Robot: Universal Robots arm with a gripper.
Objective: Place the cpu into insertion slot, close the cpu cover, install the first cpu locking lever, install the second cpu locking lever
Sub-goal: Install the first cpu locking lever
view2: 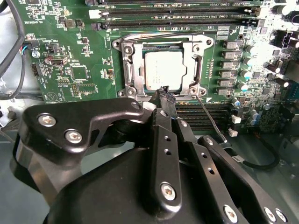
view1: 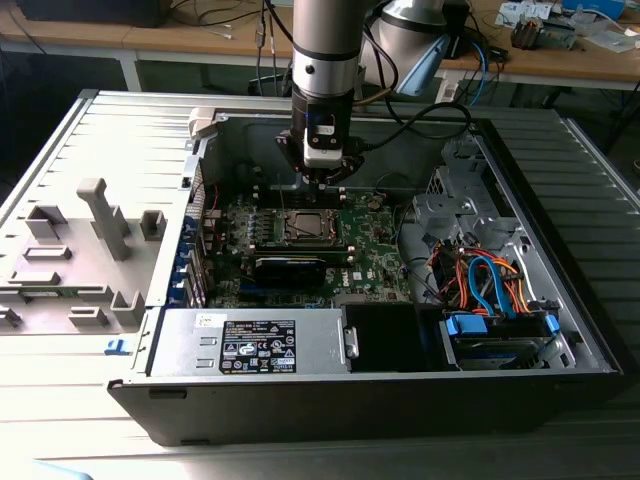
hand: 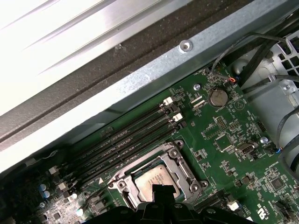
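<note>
Second wrist view – the gripper (view2: 164, 92), fingers pressed together (nothing held), tips at the edge of the cpu cover (view2: 130, 70) – which lies over the cpu (view2: 163, 69).

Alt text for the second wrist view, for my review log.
The gripper hangs at the edge of the insertion slot, where the cpu sits with the cpu cover flat around it. Green circuit board surrounds the socket.
</note>
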